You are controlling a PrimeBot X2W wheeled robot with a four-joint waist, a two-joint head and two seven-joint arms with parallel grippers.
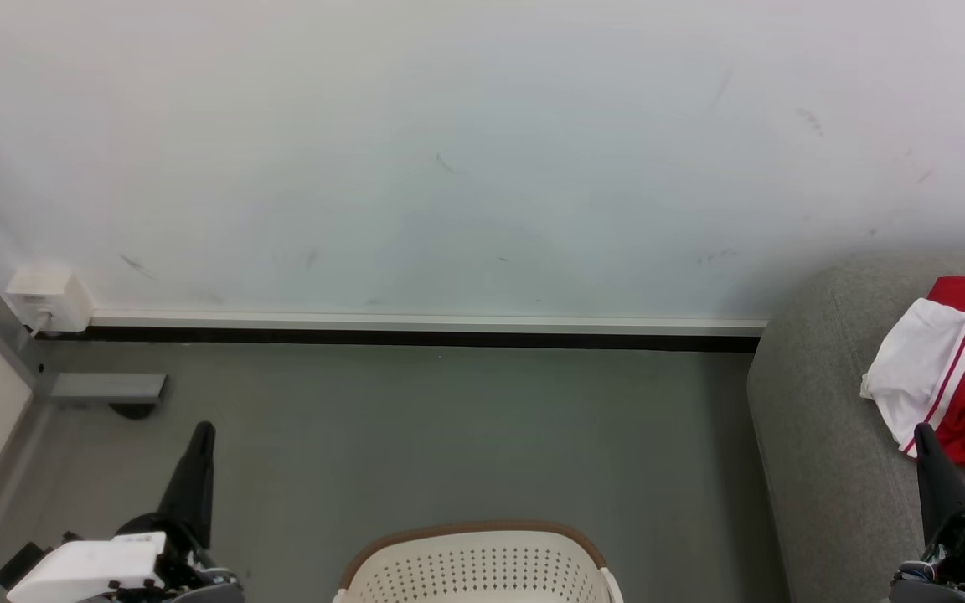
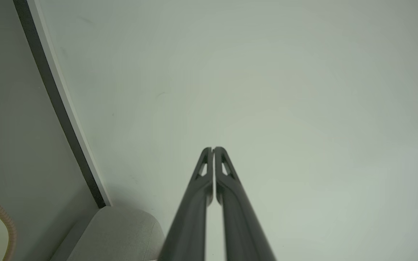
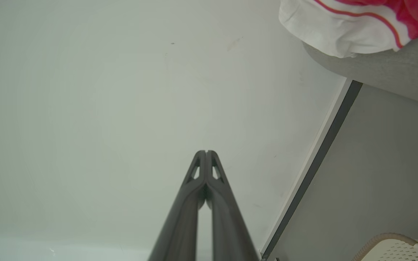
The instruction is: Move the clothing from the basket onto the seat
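Clothing [image 1: 964, 368] lies on seat [image 1: 817, 419], to the right of basket [image 1: 466, 529]. Right hand [image 1: 921, 430], the nearer, points up beside its white edge; left hand [image 1: 203, 429] stands well apart. Both hands are pressed together, empty. Transfer appears complete.

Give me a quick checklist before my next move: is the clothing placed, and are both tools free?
1. Clothing lying on the seat: ok.
2. All of the clothing on the seat: cannot tell, it runs past the picture's right edge.
3. Basket emptied: cannot tell, its inside is out of frame.
4. Left tool shut, holding nothing: ok.
5. Right tool shut, clear of the clothing: ok.
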